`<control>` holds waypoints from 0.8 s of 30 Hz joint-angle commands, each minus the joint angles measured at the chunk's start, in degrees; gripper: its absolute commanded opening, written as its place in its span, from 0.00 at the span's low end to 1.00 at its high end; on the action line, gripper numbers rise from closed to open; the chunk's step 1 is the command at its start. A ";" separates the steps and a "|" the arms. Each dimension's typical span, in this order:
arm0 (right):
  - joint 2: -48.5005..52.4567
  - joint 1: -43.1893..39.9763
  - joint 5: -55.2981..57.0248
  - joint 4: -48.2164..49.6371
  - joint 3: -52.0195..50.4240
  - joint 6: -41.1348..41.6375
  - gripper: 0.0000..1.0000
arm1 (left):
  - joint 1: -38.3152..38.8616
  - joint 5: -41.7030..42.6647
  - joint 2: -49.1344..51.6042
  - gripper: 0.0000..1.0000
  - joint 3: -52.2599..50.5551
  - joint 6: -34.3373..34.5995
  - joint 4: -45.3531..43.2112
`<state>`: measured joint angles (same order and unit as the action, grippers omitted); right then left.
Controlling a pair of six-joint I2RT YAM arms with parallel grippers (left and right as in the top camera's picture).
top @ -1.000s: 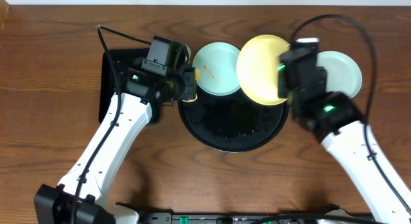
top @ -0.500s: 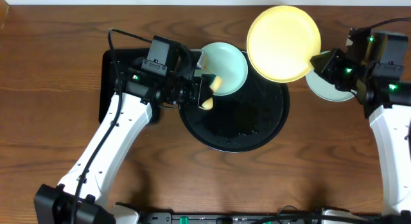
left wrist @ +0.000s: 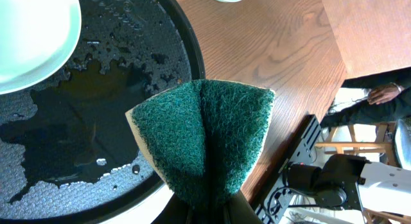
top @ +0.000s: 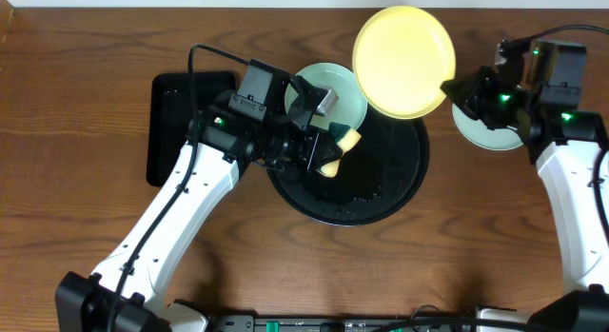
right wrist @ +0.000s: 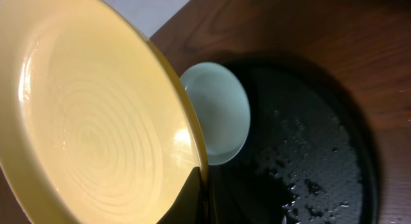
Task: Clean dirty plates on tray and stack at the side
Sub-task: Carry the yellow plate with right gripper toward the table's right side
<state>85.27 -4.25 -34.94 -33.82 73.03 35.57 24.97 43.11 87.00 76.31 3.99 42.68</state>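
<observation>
The worktop (top: 67,180) lies bare and wide at the far left and along its near strip. A small rectangular black tray (top: 176,132) sits beside the left arm, which hides the tray's right edge. The left pincer (top: 322,149) is pressed together on a folded sponge (left wrist: 204,140), green scouring face outward, above the large round black tray (top: 381,194). That tray's glossy floor carries a puddle and beads of water. A pale blue plate (top: 349,102) lies at its far left rim, partly covered by the pincer and by the pale yellow plate (top: 404,61). The yellow plate is aloft and tilted, pinched at its rim by the right pincer (top: 455,87), its top close to the worktop's far edge, with faint rings on its face. Right of the tray, a second blue plate (top: 481,137) rests on the wood, mostly hidden beneath the right arm.
</observation>
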 commanded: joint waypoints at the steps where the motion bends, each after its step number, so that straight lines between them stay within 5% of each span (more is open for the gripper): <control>1: 0.13 2.14 1.53 -0.26 1.38 0.52 0.01 | 0.09 1.05 -0.55 0.08 0.09 -1.20 -0.59; 24: 0.13 4.94 -0.46 -4.48 1.38 -4.31 0.01 | 0.07 -7.98 -0.55 0.07 0.09 -1.25 -5.03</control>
<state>85.27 0.14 -32.36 -38.28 73.03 32.80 24.97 38.35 87.00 76.31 3.97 38.26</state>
